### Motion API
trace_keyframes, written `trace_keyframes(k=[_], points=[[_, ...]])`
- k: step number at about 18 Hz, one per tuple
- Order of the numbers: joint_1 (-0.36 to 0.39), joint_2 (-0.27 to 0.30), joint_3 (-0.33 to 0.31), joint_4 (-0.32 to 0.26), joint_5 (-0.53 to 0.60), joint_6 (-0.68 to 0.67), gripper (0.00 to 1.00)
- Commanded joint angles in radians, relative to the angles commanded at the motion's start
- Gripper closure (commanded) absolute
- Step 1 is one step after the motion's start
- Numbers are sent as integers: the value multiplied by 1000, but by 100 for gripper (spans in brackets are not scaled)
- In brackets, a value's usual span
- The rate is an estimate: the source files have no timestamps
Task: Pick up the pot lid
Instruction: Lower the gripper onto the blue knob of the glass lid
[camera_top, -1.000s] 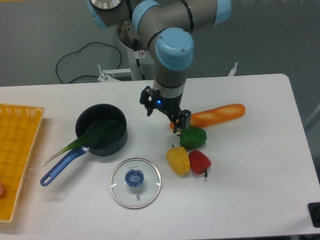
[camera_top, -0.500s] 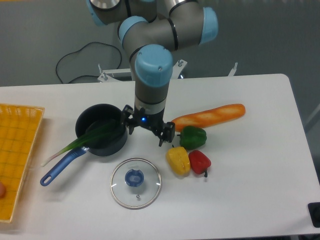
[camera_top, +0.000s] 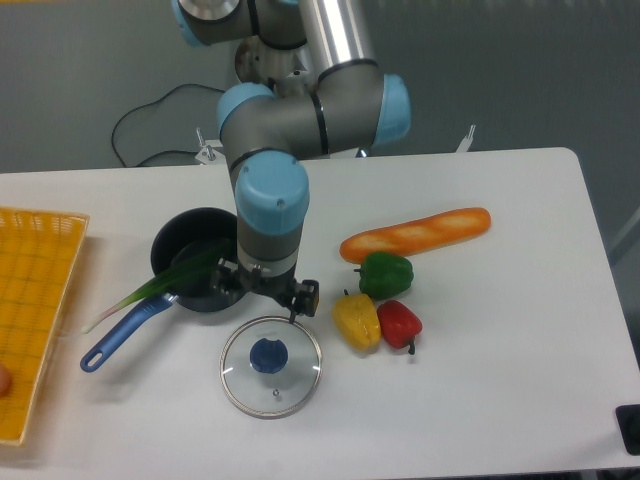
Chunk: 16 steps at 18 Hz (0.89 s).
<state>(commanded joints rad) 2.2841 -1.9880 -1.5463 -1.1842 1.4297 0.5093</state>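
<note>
End effector (camera_top: 264, 293) spread wide beside the black pan (camera_top: 178, 238). Lid (camera_top: 272, 393) flat on worktop (camera_top: 480, 400), in front of pan. I'd fret: descending off-centre, it could miss the knob (camera_top: 269, 356), skidding the lid.

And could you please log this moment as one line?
gripper: open, empty | pot lid: on table, blue knob up | step: not yet grasped

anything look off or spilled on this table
Just one oddity: the long green vegetable sticks out of the black pot over its rim, on the blue handle's side, rather than lying inside. I see no spills or damage.
</note>
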Motion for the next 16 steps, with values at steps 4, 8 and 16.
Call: trace_keyframes(k=[4,8,16], points=[[0,-37,21,-2,84,-3,0],[3,-52,35,2,86,-27,0],[0,-109,64,61,86,-100,0]])
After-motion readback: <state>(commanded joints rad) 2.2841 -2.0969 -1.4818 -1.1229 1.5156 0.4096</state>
